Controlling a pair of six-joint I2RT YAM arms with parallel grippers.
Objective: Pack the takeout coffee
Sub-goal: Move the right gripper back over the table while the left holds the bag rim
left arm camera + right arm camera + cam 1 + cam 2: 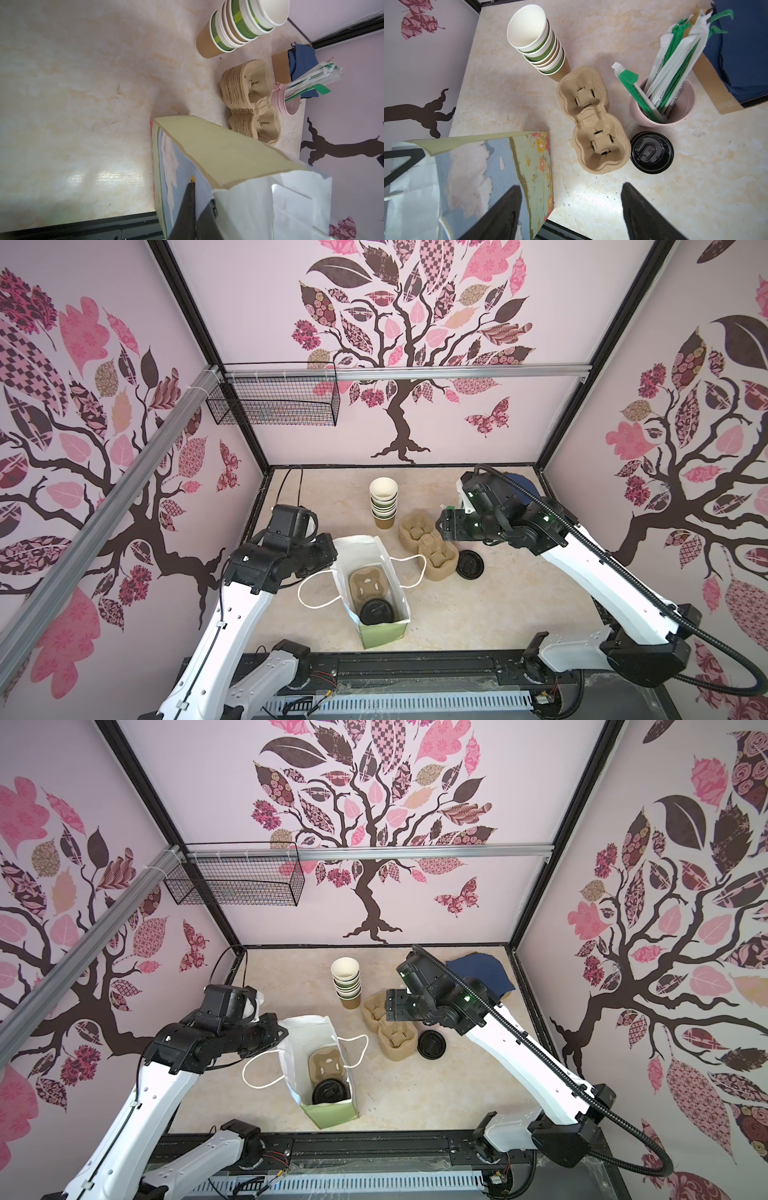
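My left gripper (192, 184) is pinched together on the upper wall of the paper bag (382, 635). One finger is outside on the painted sky-and-flowers print, the other inside against plain white paper. My right gripper (571, 187) hangs with its jaws wide apart and nothing between them, over the table on the other side of the bag from my left. The bag worries me most. It is thin, creased, tall and boxy, standing only on its folded base, so if my left hand pulls sideways I judge it could tip, or the rim could tear at the pinch. Down inside, below my left fingertips, sits a moulded pulp carrier (368, 583), tan, rough and soft-edged. In the pocket farther from those fingertips stands the takeout coffee (376, 611), of which only the round, glossy black lid shows. A tilt would likely slop it or pop that lid. Beyond my right fingers lie a nested stack of spare carriers (591, 118) and one loose lid (651, 152), flat and shiny.
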